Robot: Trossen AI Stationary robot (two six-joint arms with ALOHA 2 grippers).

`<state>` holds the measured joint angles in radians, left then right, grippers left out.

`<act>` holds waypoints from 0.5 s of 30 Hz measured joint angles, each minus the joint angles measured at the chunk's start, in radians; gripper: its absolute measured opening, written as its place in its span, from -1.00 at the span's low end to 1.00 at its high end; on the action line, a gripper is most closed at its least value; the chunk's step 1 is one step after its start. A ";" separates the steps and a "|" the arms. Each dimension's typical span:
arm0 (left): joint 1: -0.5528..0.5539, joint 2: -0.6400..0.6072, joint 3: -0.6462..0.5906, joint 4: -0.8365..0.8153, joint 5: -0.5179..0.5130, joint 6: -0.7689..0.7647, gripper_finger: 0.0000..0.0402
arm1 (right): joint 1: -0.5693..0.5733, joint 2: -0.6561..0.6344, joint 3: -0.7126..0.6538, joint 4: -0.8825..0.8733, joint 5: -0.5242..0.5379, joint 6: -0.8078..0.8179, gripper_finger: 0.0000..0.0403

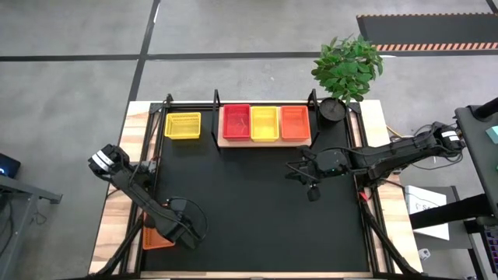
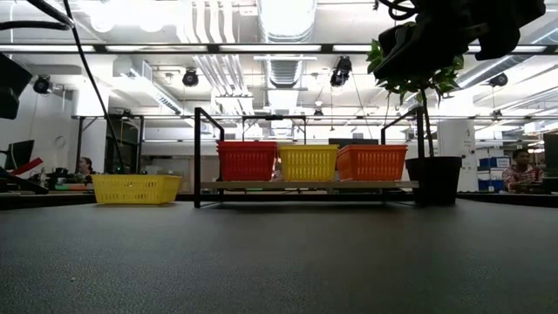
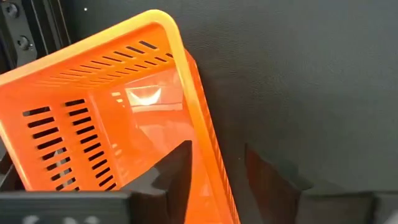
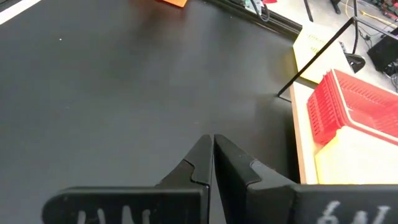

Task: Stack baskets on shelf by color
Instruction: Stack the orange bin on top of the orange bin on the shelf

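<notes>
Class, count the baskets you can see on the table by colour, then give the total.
Red baskets: 1
Yellow baskets: 2, one on the shelf, one off it
Orange baskets: 2, one on the shelf, one at the table's near left corner
Total: 5

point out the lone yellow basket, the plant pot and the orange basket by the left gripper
lone yellow basket point(image 1: 183, 125), high view, middle of its mesh floor
plant pot point(image 1: 332, 110), high view, dark top of the pot
orange basket point(image 3: 93, 118), left wrist view, inside of its slotted wall
left gripper point(image 3: 214, 171), left wrist view, between fingertips
</notes>
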<state>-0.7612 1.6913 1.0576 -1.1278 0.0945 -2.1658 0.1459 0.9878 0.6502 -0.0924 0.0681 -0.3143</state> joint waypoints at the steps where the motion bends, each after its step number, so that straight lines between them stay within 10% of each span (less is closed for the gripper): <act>1: 0.000 0.000 0.000 0.000 0.000 0.000 -0.41 | 0.000 0.000 0.000 0.000 0.000 0.000 -0.96; 8: 0.000 0.000 -0.001 0.020 0.000 0.000 -0.92 | 0.000 0.000 -0.001 -0.004 0.000 0.007 -0.96; 15: 0.000 -0.002 0.035 0.021 -0.047 0.074 -0.99 | 0.000 0.000 -0.002 -0.004 0.000 0.008 -0.96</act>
<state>-0.7612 1.6893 1.0926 -1.1065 0.0472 -2.0915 0.1459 0.9882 0.6485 -0.0967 0.0681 -0.3061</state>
